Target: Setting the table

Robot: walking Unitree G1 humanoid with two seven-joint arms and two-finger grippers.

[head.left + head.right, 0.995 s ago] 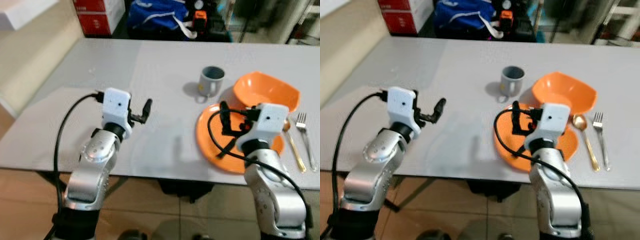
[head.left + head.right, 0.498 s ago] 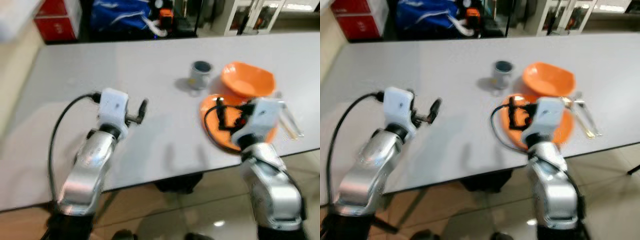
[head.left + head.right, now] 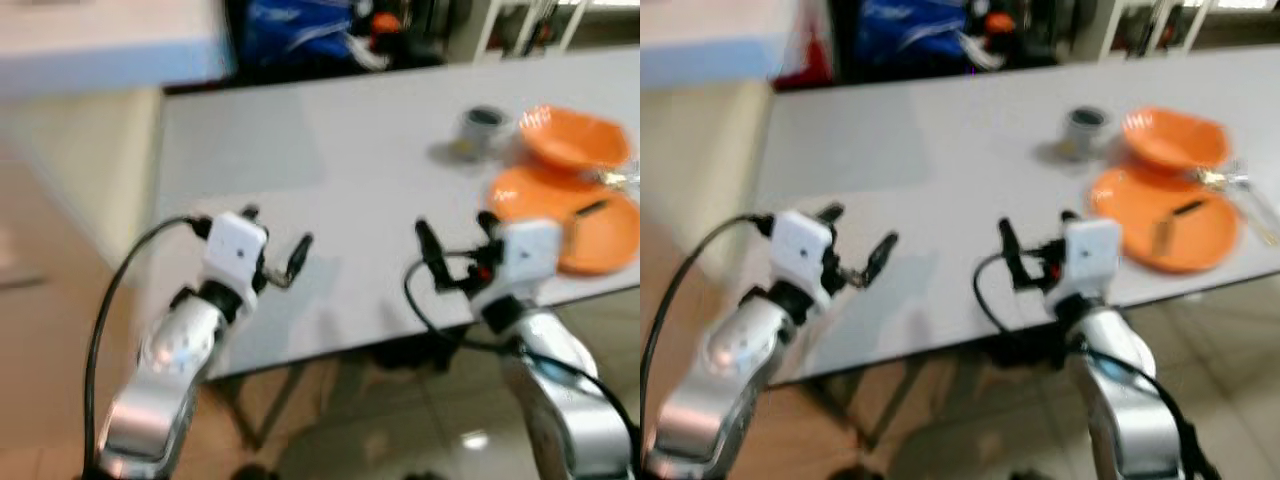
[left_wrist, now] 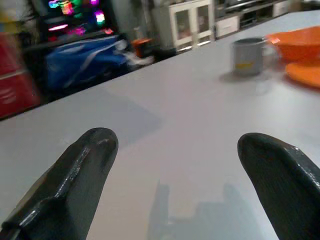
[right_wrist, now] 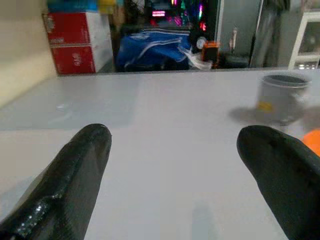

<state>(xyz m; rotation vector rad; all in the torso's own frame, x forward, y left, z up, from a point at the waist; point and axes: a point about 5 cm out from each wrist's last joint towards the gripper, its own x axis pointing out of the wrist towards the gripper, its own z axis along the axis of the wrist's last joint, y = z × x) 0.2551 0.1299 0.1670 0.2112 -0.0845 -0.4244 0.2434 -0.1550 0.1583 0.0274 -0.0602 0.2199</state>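
Blurred head views. Upper right of frame on the grey rectangular table (image 3: 300, 150): one grey mug (image 3: 482, 127), one orange bowl (image 3: 577, 140), one flat orange plate (image 3: 570, 215). Left gripper (image 3: 275, 245) and right gripper (image 3: 455, 250): fingers spread wide, both empty, over bare tabletop.

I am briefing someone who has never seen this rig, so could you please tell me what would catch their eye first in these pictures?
The bright orange plate and orange bowl at the right end of the grey table stand out most, with a grey mug just left of the bowl. In the foreground, the left gripper and right gripper hover open and empty over the table's near edge.
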